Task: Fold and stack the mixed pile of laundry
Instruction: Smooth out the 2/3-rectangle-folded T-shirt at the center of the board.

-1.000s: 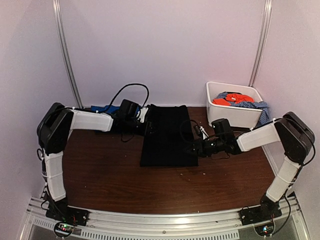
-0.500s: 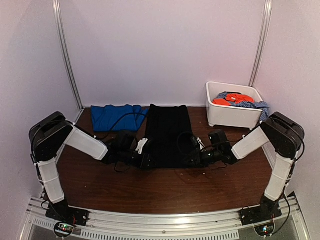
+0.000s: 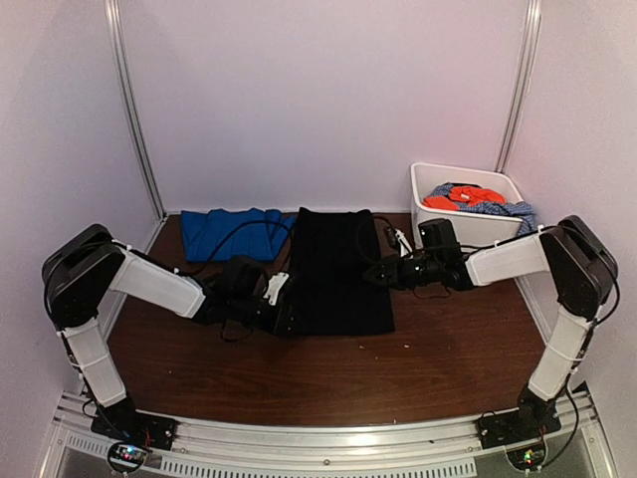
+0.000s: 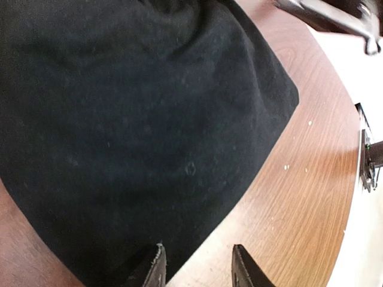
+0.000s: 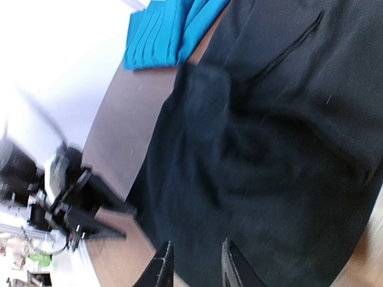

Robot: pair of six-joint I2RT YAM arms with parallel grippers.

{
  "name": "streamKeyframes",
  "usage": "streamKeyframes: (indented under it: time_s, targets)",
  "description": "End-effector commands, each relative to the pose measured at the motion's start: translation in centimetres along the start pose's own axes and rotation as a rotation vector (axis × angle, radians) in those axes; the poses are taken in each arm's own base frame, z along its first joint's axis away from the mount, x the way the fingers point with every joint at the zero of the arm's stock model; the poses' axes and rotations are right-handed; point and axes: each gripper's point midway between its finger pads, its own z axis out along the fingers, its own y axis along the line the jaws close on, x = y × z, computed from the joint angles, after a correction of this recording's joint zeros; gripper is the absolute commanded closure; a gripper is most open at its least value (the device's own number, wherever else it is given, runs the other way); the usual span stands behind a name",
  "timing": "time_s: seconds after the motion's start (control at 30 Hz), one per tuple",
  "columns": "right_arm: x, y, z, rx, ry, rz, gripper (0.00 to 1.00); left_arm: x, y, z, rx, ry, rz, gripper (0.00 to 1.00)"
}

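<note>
**Black garment (image 3: 333, 274) flat at mid-counter (image 3: 299, 378), both arms set for a fold**

L arm reaches in low, left claw (image 4: 199, 264) spread astride the near-left hem, nothing pinched. R arm stretches across from the tub (image 3: 463, 237) side, right claw (image 3: 376, 274) at the cloth's right edge, fingers slightly apart; can't tell if cloth is caught. Blue garment (image 3: 234, 232) lies folded rear left. Orange-red pc (image 3: 468, 197) & speckled pc (image 3: 506, 210) wait in tub. Next, prob.: pinch both edges, lift, carry over evenly.
</note>
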Motion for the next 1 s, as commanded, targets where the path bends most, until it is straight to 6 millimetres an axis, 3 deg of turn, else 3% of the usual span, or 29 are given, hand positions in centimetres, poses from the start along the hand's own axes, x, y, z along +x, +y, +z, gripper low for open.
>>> streamKeyframes:
  time_s: [0.0, 0.13, 0.27, 0.43, 0.53, 0.63, 0.73, 0.83, 0.97]
  targets:
    - [-1.4, -4.7, 2.0, 0.107, 0.015, 0.011, 0.74, -2.3, -0.5, -0.7, -0.009, -0.048, 0.041, 0.62]
    - [-3.7, -6.5, 4.0, 0.09, 0.005, 0.009, 0.77, -2.6, -0.6, -0.6, -0.009, -0.054, 0.038, 0.62]
    - [-7.7, -8.6, 4.2, 0.141, -0.069, -0.018, 0.77, -2.3, -0.1, -0.6, -0.024, -0.058, 0.025, 0.62]
    - [-13.9, -7.7, 3.8, 0.151, -0.173, -0.085, 0.76, -1.4, 0.7, -0.4, -0.042, -0.051, 0.003, 0.61]
    - [-15.0, -8.0, 4.3, 0.167, -0.166, -0.101, 0.74, -1.1, 1.8, -0.6, -0.078, -0.05, -0.027, 0.61]
    - [-13.7, -7.5, 3.6, 0.171, -0.123, -0.096, 0.71, -0.9, 2.5, -1.7, -0.118, -0.062, -0.062, 0.59]
    - [-11.3, -4.8, 0.2, 0.155, -0.116, -0.092, 0.64, -0.2, 2.8, -3.5, -0.168, -0.063, -0.074, 0.56]
    - [-6.3, -3.2, -2.5, 0.139, -0.063, -0.046, 0.58, 1.4, 2.9, -4.2, -0.175, -0.028, -0.096, 0.55]
    - [0.0, -3.3, -4.3, 0.175, 0.02, 0.02, 0.56, 2.8, 2.7, -3.9, -0.139, -0.011, -0.138, 0.55]
